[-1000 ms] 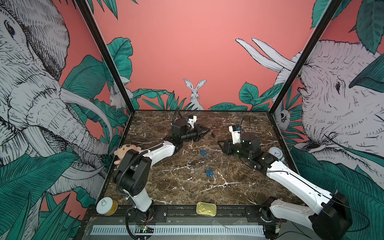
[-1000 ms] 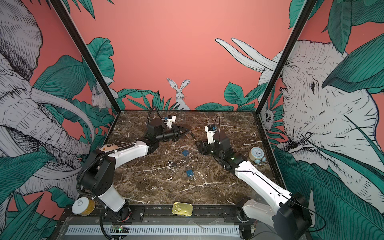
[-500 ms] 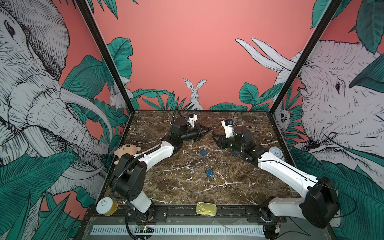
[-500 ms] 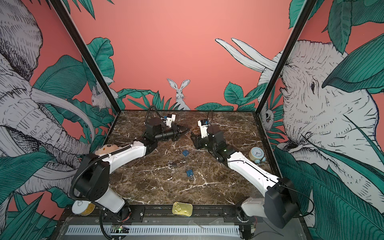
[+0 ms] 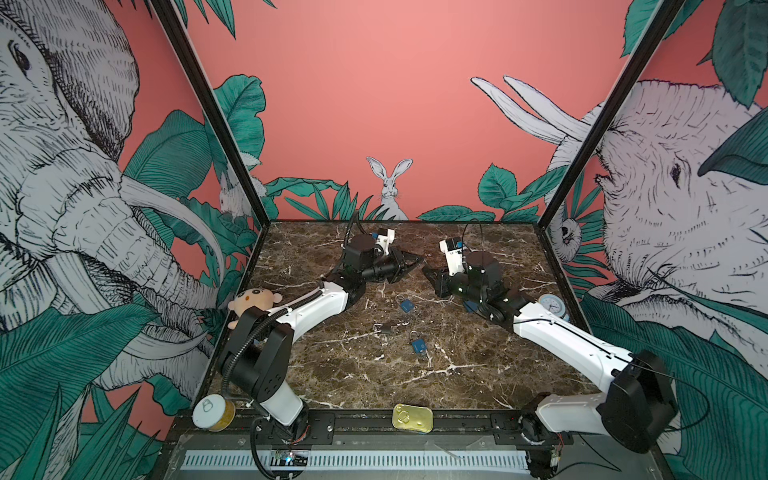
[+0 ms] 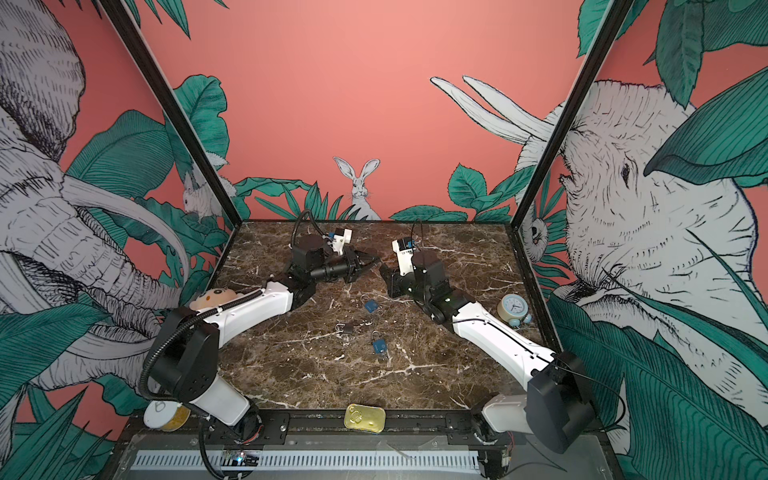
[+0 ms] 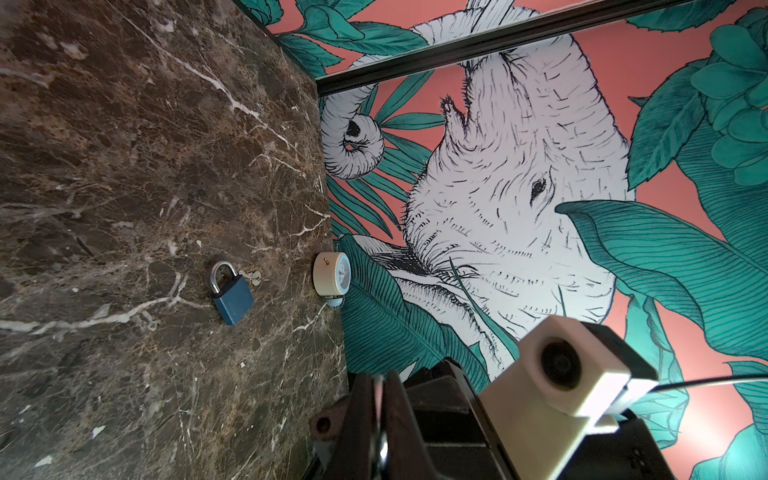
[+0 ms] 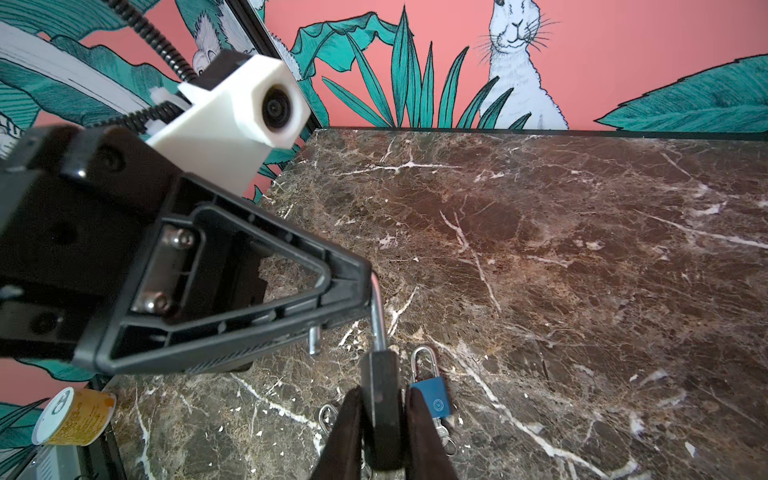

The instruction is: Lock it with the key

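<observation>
- The left hand (image 8: 368, 291) was pressed together on the bend of the silver shackle (image 8: 377, 320) of a black padlock (image 8: 379, 370), which was held up in the air above the counter (image 5: 478, 374), toward its back.
- The right hand (image 8: 381, 392) was clamped on the same padlock's body, with one finger on each side of it.
- The shackle stood open. Its long leg ran into the body and the end of its short leg hung free beside it.
- Both top views showed the two hands meeting tip to tip between the arms.
- Whether a key sat in the held padlock could not be told.
- In the right wrist view a blue padlock (image 8: 430, 399) lay flat on the counter below the held one, with keys (image 8: 444, 436) at its bottom end.
- In a top view a second blue padlock (image 5: 419, 345) and a small dark padlock (image 5: 385, 329) lay nearer the front, apart from each other.
- The left wrist view showed another blue padlock (image 7: 232, 297) lying flat, with a key (image 7: 251, 277) just beside its shackle and a round clock (image 7: 332, 278) near it at the counter's edge.
</observation>
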### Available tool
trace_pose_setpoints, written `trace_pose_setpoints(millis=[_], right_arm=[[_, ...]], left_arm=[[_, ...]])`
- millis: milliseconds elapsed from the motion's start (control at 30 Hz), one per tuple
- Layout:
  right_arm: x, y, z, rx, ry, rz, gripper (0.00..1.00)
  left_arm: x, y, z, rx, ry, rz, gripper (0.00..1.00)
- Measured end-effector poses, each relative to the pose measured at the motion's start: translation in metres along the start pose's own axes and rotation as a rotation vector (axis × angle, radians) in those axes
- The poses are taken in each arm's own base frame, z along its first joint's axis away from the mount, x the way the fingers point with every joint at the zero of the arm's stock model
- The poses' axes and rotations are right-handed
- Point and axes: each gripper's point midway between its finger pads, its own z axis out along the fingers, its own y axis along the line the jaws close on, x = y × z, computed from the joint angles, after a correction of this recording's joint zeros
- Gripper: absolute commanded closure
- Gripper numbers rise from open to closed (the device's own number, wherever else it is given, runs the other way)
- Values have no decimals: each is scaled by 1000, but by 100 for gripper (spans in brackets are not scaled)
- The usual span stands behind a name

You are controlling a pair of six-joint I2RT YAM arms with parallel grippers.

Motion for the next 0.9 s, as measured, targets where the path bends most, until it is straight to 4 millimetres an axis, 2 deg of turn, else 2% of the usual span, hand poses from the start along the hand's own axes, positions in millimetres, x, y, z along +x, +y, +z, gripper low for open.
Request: trace_pose_setpoints(millis=[133,233,367,533,867,900], right_arm=[[-2,0,0,2,-7,0,74],[-3,0,0,4,-15,1,74],[-7,-1,0,10,-30,1,78],[-8,-1,1,10,-36,-4,99],[-8,3,0,-11,-22,15,100],[-9,4,-1,-16,-15,25,100]], left_arm=[[1,-1,0,1,2,1,100],[2,-1,1,2,5,2,100],[2,-1,1,2,6,2,100],[2,-1,1,2,5,-3,100],[2,-2,1,7,9,-1,100],[2,-3,1,8,12,3,96]])
